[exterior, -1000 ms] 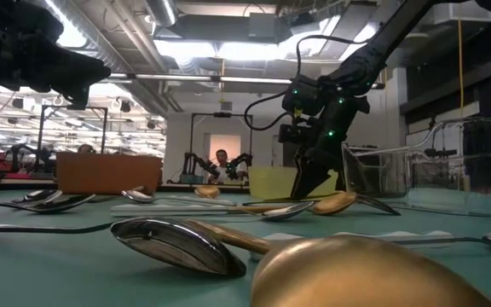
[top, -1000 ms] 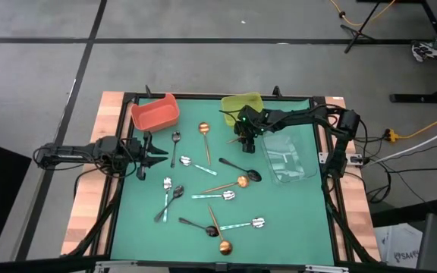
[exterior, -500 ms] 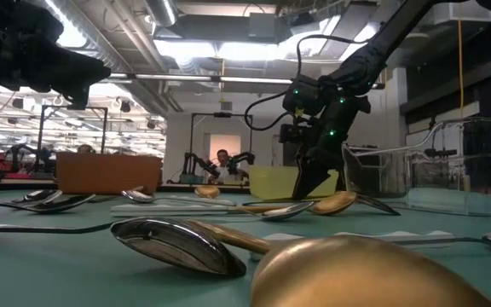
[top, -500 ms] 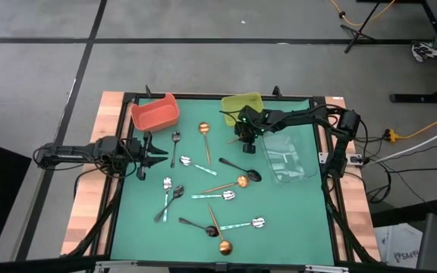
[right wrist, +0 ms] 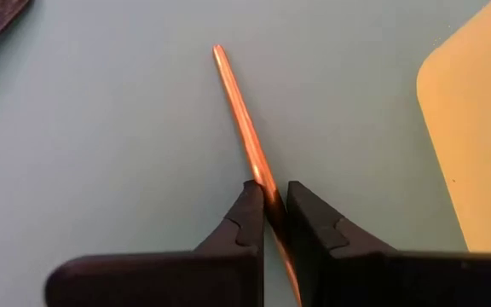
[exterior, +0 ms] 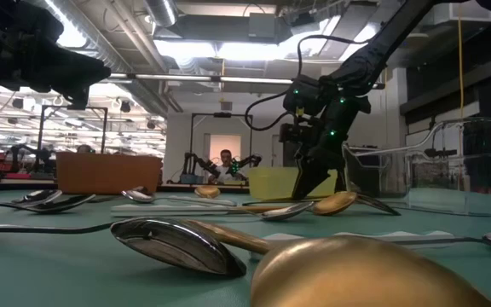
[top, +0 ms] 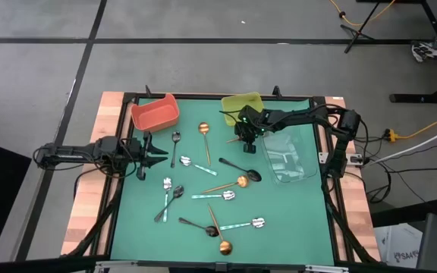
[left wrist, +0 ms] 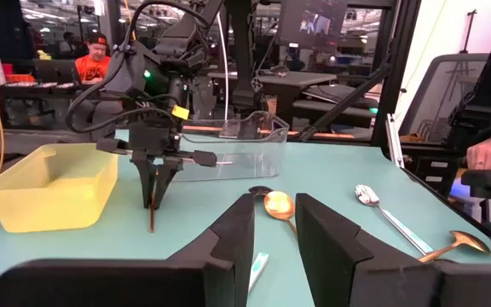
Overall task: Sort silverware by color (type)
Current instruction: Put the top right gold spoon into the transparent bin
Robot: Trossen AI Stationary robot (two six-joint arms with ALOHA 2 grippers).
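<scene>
Black, silver and copper-gold spoons lie scattered on the green mat (top: 279,227). My right gripper (top: 243,141) stands next to the yellow-green bin (top: 241,101), shut on a copper-gold spoon (right wrist: 244,115). Only the spoon's slim handle shows; its bowl is hidden by the gripper. My left gripper (top: 156,155) waits open and empty at the mat's left edge. Just beyond it lie a black spoon (top: 175,139) and a silver spoon (top: 187,161). My right gripper pinches the copper-gold spoon's handle (right wrist: 265,186) between its two fingertips, coming from above and pointing down. The handle runs on past the fingertips, low and nearly flat over the mat. Its free end (left wrist: 152,223) is at the mat; whether it touches, I cannot tell.
A red bin (top: 155,114) stands at the far left. A clear bin (top: 288,158) stands at the right, close to my right arm. People show in the room beyond the table (left wrist: 92,61).
</scene>
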